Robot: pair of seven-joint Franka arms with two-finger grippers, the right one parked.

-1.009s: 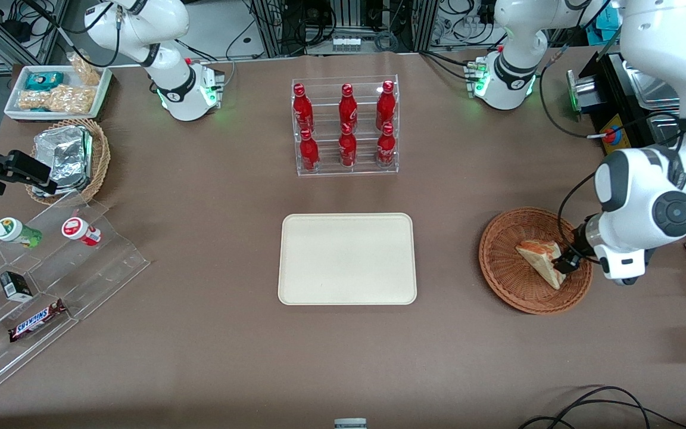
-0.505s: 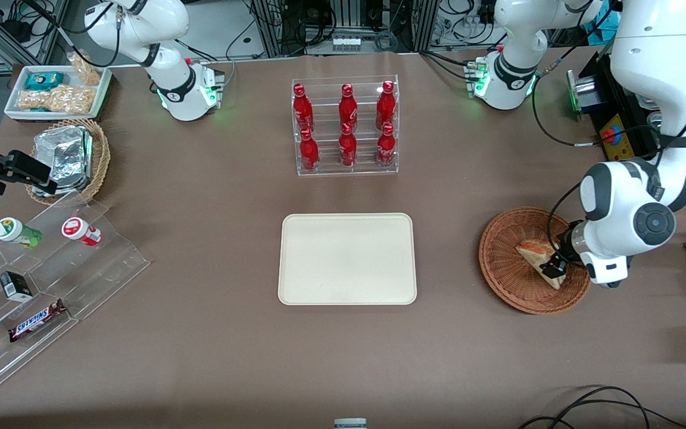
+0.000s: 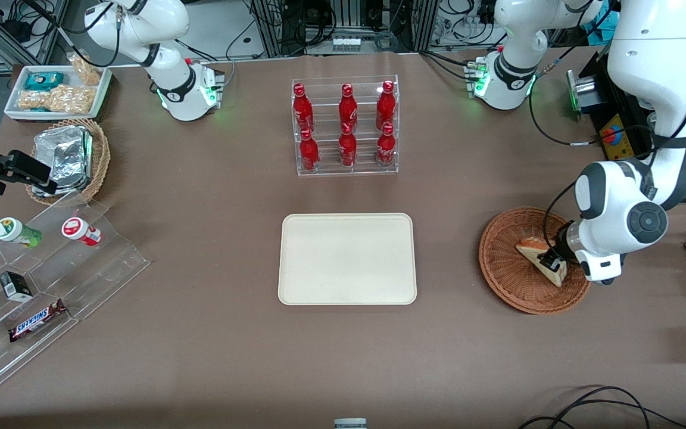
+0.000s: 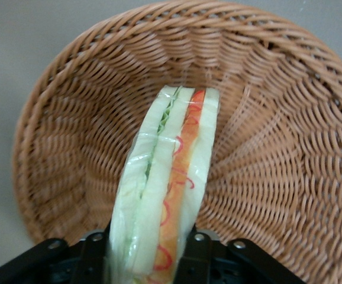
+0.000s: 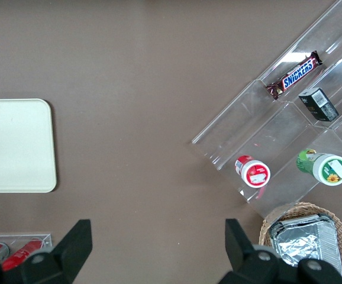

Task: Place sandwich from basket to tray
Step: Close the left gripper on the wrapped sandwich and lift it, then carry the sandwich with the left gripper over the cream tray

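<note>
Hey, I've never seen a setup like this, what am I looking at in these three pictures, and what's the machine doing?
These are two white robot arms at a brown table. One picture looks down on the table from the front; the other two come from cameras on each arm's wrist. The working arm's claw is down in the round wicker basket, with its fingers on either side of a wrapped sandwich, which sits in the basket. The cream tray where it should go lies mid-table. A rack of red bottles stands farther from the front camera than the tray. Toward the parked arm's end are snacks on clear steps.
</note>
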